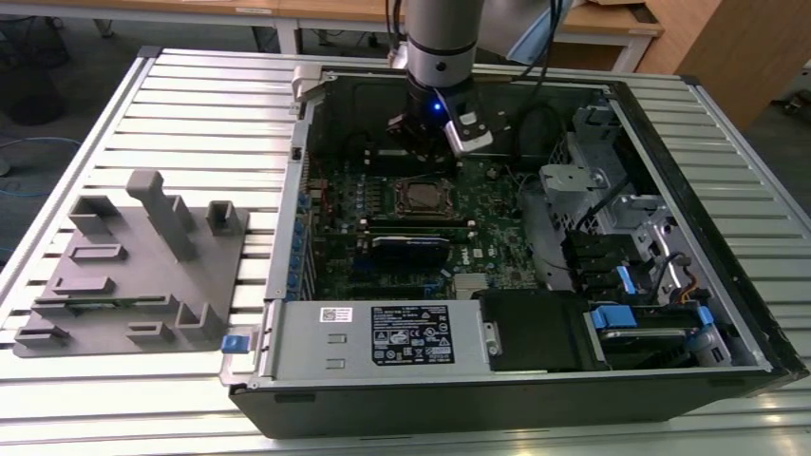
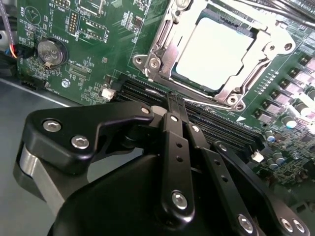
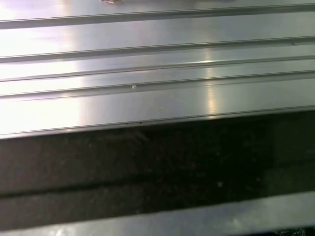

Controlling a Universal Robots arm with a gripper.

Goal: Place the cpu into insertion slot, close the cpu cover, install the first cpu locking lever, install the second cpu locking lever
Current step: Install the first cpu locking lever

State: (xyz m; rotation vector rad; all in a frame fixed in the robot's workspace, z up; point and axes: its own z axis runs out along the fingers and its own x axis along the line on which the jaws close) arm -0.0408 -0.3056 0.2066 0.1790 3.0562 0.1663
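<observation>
- The gripper has its black fingers pinched together with nothing between them, and the tips hang right over the long black memory slots.
- Just past the fingertips, the cpu sits in the insertion slot, and the cpu cover lies flat around it.
- Handling guess for the chip: it's light, stiff and slick on top, and the underside is delicate. I'd only take it by the edges.
- The cover looks like thin springy sheet metal. I'd push on the frame and never on the chip face.
- Around the socket it's all green motherboard, a hard surface crowded with small parts. A coin cell sits off to one side of the hand.
- It's tight further out. The computer case walls the board in, with cables and drive bays close by.
- Outside the case is the ribbed metal table, shiny and probably slippery.
- A grey fixture block sits on the table well away from the hand.
- Wooden desks stand beyond the table.
</observation>
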